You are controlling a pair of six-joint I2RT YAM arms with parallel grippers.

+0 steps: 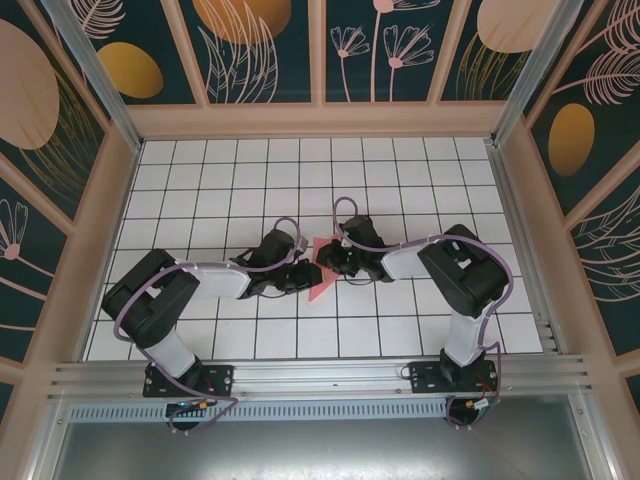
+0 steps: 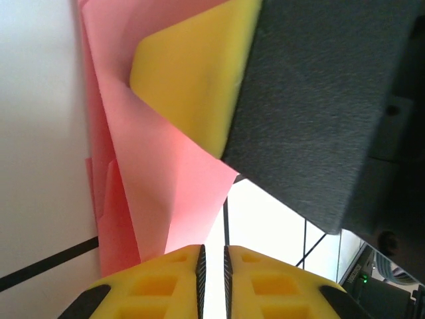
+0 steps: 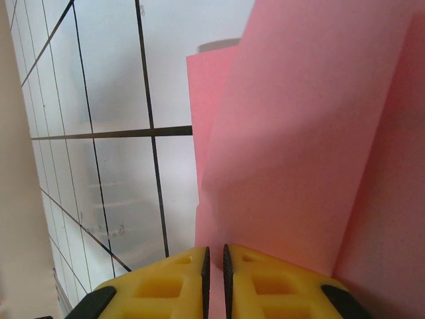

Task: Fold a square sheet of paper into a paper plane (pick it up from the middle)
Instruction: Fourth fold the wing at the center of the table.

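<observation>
Grid table (image 1: 400, 170), L end effector (image 2: 213, 256) closed, R end effector (image 3: 215, 256) pinching pink paper (image 3: 299, 166)

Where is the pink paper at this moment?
In the top view, the pink paper is near the centre of the table, between the left gripper and the right gripper.

Desk (image 1: 200, 190): white surface ruled with thin dark lines into square tiles, evenly lit, faint soft reflections.
Walls (image 1: 260, 50): three sides, dark teal panels printed with peach and gold leaves, flowers and ovals, divided by pale peach framing strips (image 1: 318, 50).
Near edge: ribbed aluminium rail (image 1: 320, 375), slotted grey strip (image 1: 330, 410), plain grey metal sheet (image 1: 320, 450) below.
</observation>
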